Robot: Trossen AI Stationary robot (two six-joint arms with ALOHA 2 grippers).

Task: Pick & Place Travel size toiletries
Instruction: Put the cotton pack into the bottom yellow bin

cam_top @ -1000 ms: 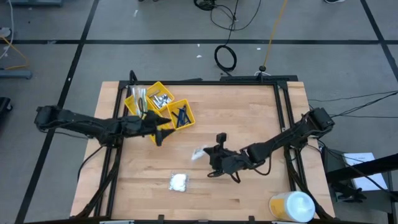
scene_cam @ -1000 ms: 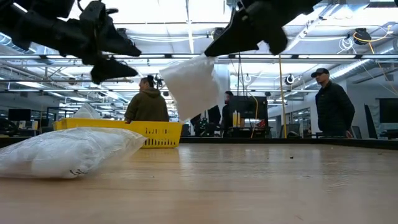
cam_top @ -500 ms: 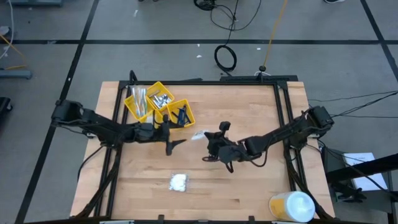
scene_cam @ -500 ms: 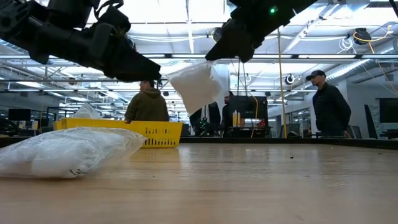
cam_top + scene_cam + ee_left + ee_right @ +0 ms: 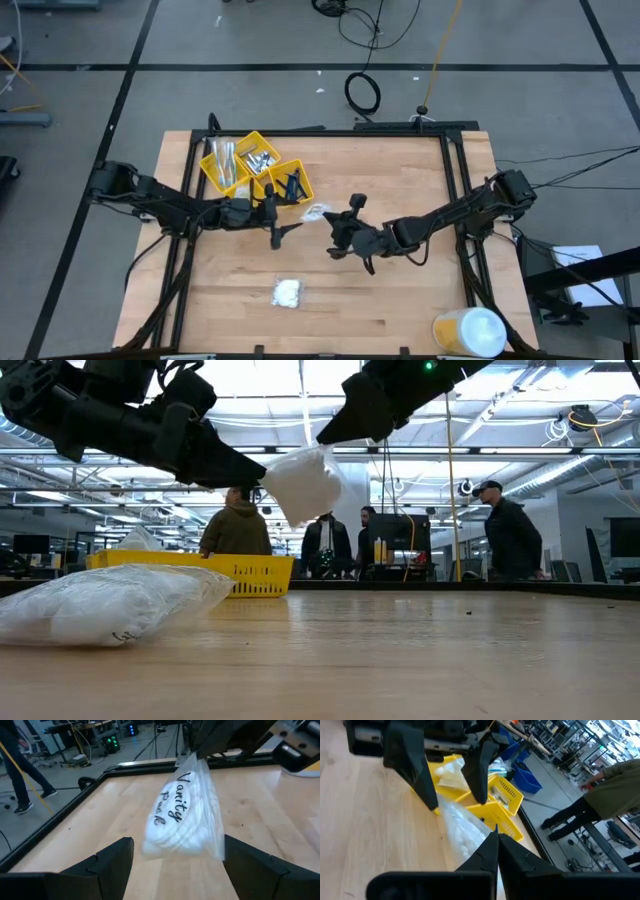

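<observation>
The right arm is reaching in from the table's right edge, stretched low and long toward the middle, and its right gripper (image 5: 322,216) is pinching the top edge of a small clear bag (image 5: 315,212) of white fluffy lumps, fingers closed tight on the plastic. The bag is hanging in the air above the wooden table (image 5: 400,170), clear of the boards, just beside the near corner of the yellow tray (image 5: 228,184). In the left wrist view the bag (image 5: 184,815) is dangling straight ahead with the handwritten words "Vanity Pack" on its face, the right gripper's dark fingers clamping it from above.

The left arm is extending from the table's left edge across toward the same spot, its forearm running almost level over the wood. The left gripper (image 5: 278,218) is facing the hanging bag with its fingers (image 5: 112,860) standing wide apart, one on each side of the bag's lower end and not touching it. In the low view the left gripper (image 5: 250,475) is pointing at the bag (image 5: 300,482) from beside it, close up against the plastic.

A second clear bag (image 5: 287,292) of white lumps is lying flat on the table nearer the front edge, well apart from both grippers. Inside the tray, slim dark blue sticks (image 5: 291,185) are lying in one compartment and silvery packets (image 5: 259,159) in another
</observation>
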